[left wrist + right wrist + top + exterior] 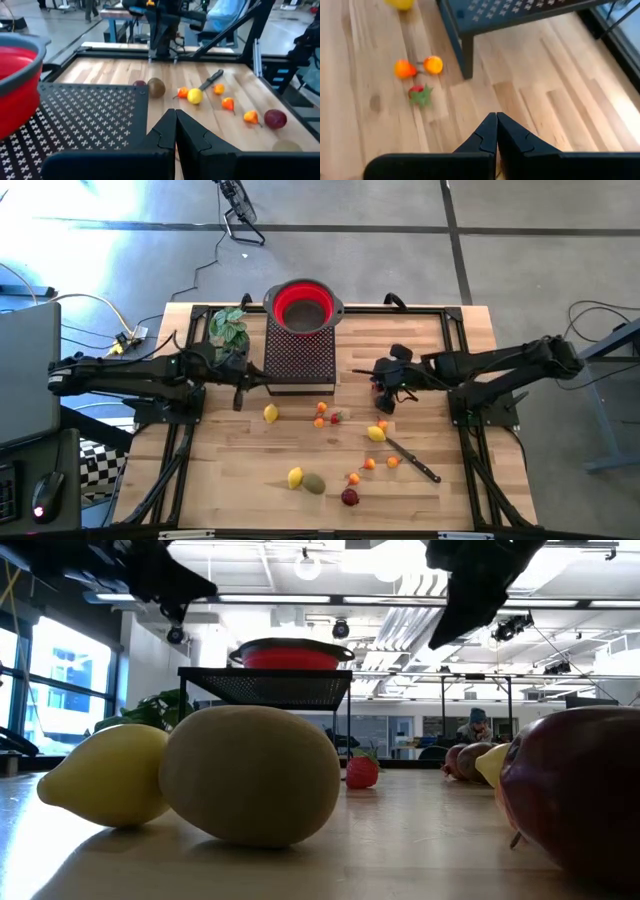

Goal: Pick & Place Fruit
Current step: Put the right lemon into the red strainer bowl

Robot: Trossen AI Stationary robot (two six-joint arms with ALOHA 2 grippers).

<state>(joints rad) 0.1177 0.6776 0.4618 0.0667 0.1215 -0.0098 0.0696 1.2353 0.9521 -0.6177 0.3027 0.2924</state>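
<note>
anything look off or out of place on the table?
One oddity: a black-handled knife lies loose among the scattered fruit on the right side of the table. The red bowl sits upright on the black mesh stand, empty as far as visible. Nothing spilled or damaged.

In the high view a bowl (pixel 303 304) sits on a rack (pixel 300 358) at upper centre. Fruit (pixel 319 423) lies scattered below it, a knife (pixel 412 459) at lower right, a plant (pixel 228 327) left of the rack.

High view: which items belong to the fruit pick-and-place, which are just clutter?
Job:
- lemons
- small orange fruits
- olive-green fruit
- dark red fruit
- strawberry
- red bowl on mesh stand, probably

Lying about:
- knife
- leafy plant
</note>
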